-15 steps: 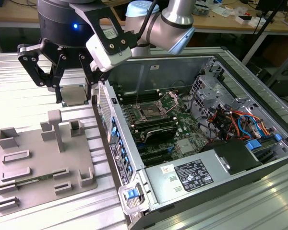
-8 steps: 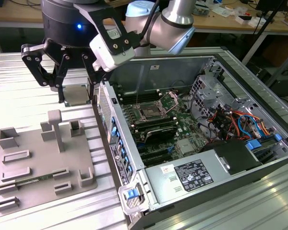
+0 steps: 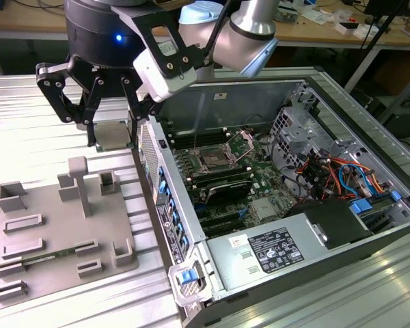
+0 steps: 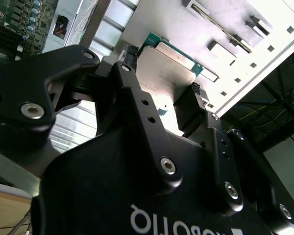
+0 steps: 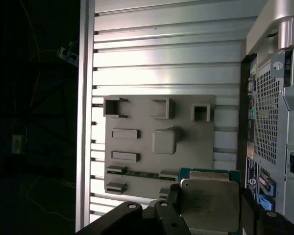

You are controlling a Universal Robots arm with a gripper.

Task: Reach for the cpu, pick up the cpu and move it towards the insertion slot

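Black gripper (image 4: 164, 105) fingers (image 4: 188, 110) pinch the cpu (image 4: 169, 68) by its edges, lifted above the grey holder tray (image 3: 55, 232), beside the open computer case (image 3: 369, 137) holding the insertion slot (image 3: 213, 160).

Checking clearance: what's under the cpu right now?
The cpu, held between the fingers, hangs above the grey tray. Directly beneath is the tray.
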